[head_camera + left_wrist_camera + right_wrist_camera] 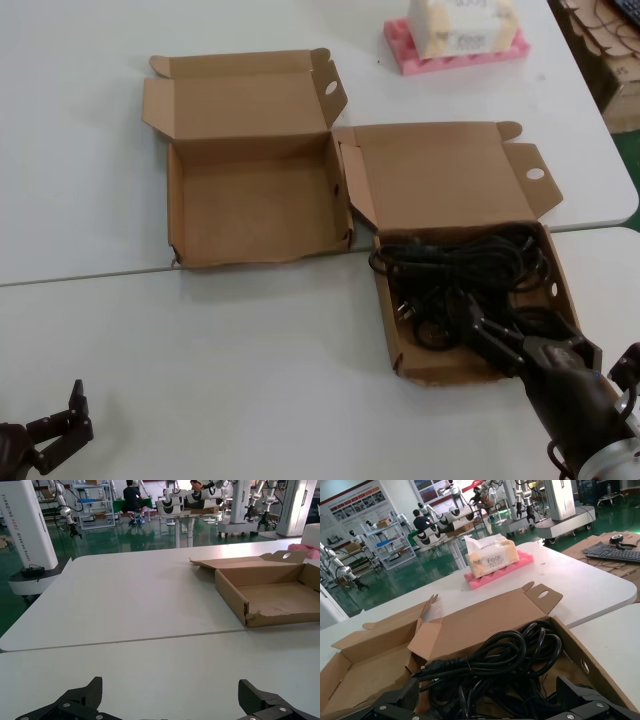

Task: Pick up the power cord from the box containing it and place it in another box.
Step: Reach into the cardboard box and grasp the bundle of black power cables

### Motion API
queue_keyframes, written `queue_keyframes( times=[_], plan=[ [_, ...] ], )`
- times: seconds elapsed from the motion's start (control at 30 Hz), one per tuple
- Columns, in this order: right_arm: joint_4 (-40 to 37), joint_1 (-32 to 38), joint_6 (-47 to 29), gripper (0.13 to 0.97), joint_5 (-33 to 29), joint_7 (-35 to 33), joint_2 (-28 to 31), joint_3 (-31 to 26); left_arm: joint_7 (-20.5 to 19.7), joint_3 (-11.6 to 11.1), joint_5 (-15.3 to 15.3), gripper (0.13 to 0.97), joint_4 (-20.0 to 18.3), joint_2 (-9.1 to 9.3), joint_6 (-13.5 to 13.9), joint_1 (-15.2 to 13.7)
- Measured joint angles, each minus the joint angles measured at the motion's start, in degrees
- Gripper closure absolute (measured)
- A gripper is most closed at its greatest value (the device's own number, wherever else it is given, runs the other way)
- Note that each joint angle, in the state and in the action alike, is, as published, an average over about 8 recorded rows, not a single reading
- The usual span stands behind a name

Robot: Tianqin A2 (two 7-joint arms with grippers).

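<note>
Your power cord (pixel 455 262) lies as a glossy black tangle of thin loops, with other like cords, in the askew box (pixel 468 205) at about four o'clock on the white counter (pixel 250 350); from the right wrist you can see a moulded plug end (pixel 437 669) poking out of the coils toward the left wall. That box is shallow brown corrugated cardboard with a broad flat lid folded back and a side tab with a punched oval hole. Your right gripper (pixel 472 322) is above it at the near end, its dark fingers (pixel 580 696) spread apart over the cords with nothing clamped between them. Touching the box's far-left corner, at about eleven o'clock, sits the other box (pixel 250 180), same cardboard, its floor bare, lid strip folded, front wall wavy and bent. Your left gripper (pixel 62 420) hovers at seven o'clock near the counter's edge, fingers apart. At one o'clock a pale tissue pack (pixel 462 25) sits on a ridged pink foam block (pixel 405 55).
</note>
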Motion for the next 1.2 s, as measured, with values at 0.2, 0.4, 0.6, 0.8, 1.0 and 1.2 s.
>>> queue_keyframes(
  times=[0.2,0.4,0.6,0.8,1.0,1.2],
  plan=[
    [0.0,0.0,0.0,0.129,0.0,0.0,0.0,0.0,0.0,0.0,0.0,0.132,0.0,0.00,0.0,0.0],
    [0.1,0.0,0.3,0.129,0.1,0.0,0.3,-0.2,0.0,0.0,0.0,0.132,0.0,0.00,0.0,0.0],
    [1.8,0.5,1.9,0.129,0.8,0.0,4.4,-1.5,0.0,0.0,0.0,0.137,0.0,0.00,0.0,0.0],
    [4.5,3.2,2.6,0.129,2.4,0.0,12.7,-4.5,0.0,0.0,0.0,0.157,0.0,0.00,0.0,0.0],
    [2.9,11.4,0.1,0.129,-0.5,0.0,20.7,-12.7,0.0,0.0,0.0,0.208,0.0,0.00,0.0,0.0],
    [-6.1,23.2,-9.0,0.129,-10.7,0.0,20.5,-19.7,0.0,0.0,0.0,0.292,0.0,0.00,0.0,0.0]
  ],
)
